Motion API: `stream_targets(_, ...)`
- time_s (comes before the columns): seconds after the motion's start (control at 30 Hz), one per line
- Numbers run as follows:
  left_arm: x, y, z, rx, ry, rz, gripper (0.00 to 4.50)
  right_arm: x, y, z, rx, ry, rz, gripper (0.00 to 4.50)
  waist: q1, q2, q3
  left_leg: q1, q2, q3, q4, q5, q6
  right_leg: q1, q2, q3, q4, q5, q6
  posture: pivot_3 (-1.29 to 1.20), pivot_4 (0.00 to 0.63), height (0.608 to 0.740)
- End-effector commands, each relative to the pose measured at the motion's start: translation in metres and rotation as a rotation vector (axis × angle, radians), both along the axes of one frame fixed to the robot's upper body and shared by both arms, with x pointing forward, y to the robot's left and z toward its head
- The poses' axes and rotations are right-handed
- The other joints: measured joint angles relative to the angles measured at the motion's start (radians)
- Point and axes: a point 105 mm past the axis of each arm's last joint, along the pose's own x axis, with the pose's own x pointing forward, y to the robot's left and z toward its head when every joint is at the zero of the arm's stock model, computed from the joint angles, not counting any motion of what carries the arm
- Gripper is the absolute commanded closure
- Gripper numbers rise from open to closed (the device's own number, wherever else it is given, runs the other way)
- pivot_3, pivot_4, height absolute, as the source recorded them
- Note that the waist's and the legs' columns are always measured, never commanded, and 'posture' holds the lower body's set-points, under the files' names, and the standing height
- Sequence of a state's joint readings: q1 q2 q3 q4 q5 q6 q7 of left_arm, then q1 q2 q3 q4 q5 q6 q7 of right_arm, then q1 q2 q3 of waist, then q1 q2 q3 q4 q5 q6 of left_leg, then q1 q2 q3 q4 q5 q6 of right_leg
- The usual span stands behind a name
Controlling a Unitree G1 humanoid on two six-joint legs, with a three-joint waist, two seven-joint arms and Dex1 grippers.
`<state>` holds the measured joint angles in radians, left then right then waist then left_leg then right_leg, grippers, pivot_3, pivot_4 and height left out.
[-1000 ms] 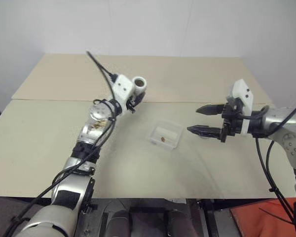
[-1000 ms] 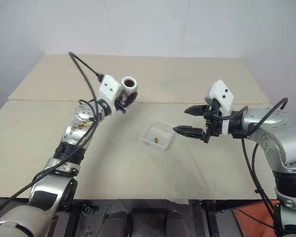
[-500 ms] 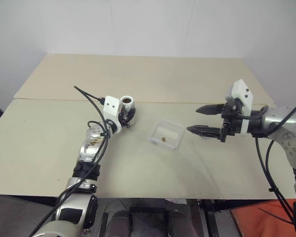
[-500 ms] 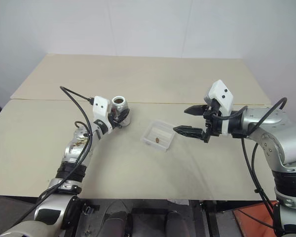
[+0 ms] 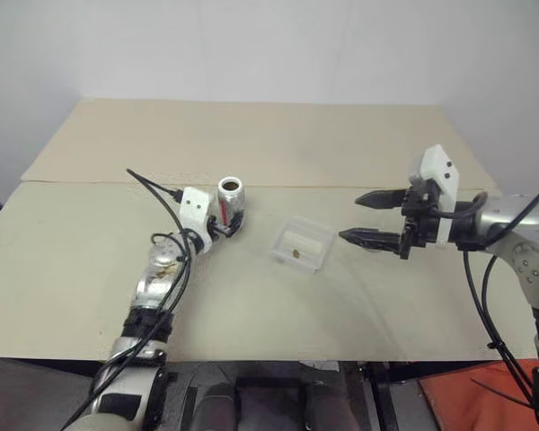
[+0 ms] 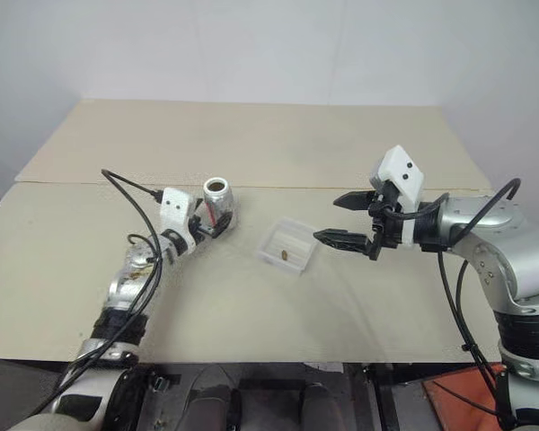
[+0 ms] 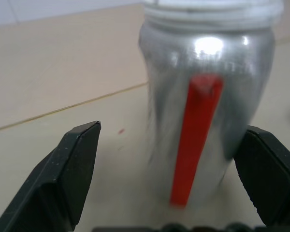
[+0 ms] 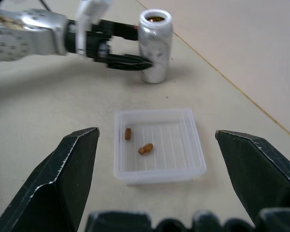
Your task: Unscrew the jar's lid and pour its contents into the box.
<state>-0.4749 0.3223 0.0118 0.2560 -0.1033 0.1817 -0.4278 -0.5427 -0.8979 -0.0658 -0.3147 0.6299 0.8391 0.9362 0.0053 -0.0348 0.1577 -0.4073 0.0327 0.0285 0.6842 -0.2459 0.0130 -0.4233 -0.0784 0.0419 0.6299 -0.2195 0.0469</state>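
The jar (image 5: 231, 198), silvery with a red stripe down its side, stands upright on the table with its mouth uncovered. My left gripper (image 5: 233, 222) is open, one finger (image 7: 67, 174) on each side of the jar and neither pressing it. The clear box (image 5: 301, 245) lies to the jar's right. Three brownish bits of the contents (image 8: 145, 149) rest inside it. My right gripper (image 5: 370, 218) hovers open just right of the box, nothing between its fingers (image 8: 63, 174). The lid lies on the table, partly showing beneath the right gripper's near finger.
The beige table (image 5: 81, 269) is made of two boards with a seam (image 5: 108, 183) running behind the jar. A white wall stands behind the far edge. A red thing (image 5: 485, 395) lies below the table's front right corner.
My left arm has come down and toward me, turned the jar upright and set it on the table. Its fingers have then opened off the jar. The right gripper has kept still.
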Motion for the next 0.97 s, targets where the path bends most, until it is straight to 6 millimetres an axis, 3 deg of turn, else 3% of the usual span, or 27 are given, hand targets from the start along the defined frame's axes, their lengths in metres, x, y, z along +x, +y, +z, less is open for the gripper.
stream_targets(0.03,-0.014,0.002,0.009,0.063,-0.044,-0.021,0.05,-0.004,-0.002,0.013,0.010,-0.065,-0.010,0.00,0.001,0.000,0.000,0.000,0.000,0.000,0.000,0.000,0.000,0.000,0.000,0.000,0.000,0.000,0.000,0.00,0.150,0.740)
stream_targets(0.17,-0.038,0.005,0.009,0.065,-0.012,-0.061,0.05,-0.008,-0.005,0.009,0.011,-0.049,-0.020,0.00,0.003,0.000,0.000,0.001,0.000,0.000,0.000,0.000,0.000,0.000,0.000,0.000,0.000,0.000,0.000,0.00,0.150,0.740)
stream_targets(0.4,-0.064,0.008,0.016,0.054,0.032,-0.135,0.05,-0.010,-0.008,0.008,0.012,-0.045,-0.030,0.00,0.004,0.000,0.000,0.001,0.000,0.000,0.000,0.000,0.000,0.000,0.000,0.000,-0.001,0.000,0.000,0.00,0.150,0.740)
stream_targets(0.57,-0.087,0.013,0.044,0.049,0.041,-0.336,0.05,-0.012,-0.008,0.009,0.003,-0.048,-0.017,0.00,0.001,0.000,0.000,0.001,0.001,0.001,0.000,0.000,0.000,0.000,0.000,0.000,-0.001,0.000,0.000,0.00,0.150,0.740)
stream_targets(0.73,-0.102,0.030,0.077,0.100,0.040,-0.475,0.05,-0.011,-0.011,0.010,-0.015,-0.054,-0.015,0.00,-0.004,0.000,0.000,0.002,0.001,0.001,-0.001,0.000,0.000,0.000,0.000,0.000,-0.002,0.000,-0.001,0.00,0.150,0.740)
stream_targets(0.97,-0.117,0.046,0.099,0.158,0.073,-0.610,0.05,-0.013,-0.015,0.008,-0.026,-0.050,-0.017,0.00,-0.005,0.000,0.000,0.001,0.001,0.002,-0.001,0.000,0.000,0.000,0.000,0.000,-0.003,0.000,-0.001,0.00,0.150,0.740)
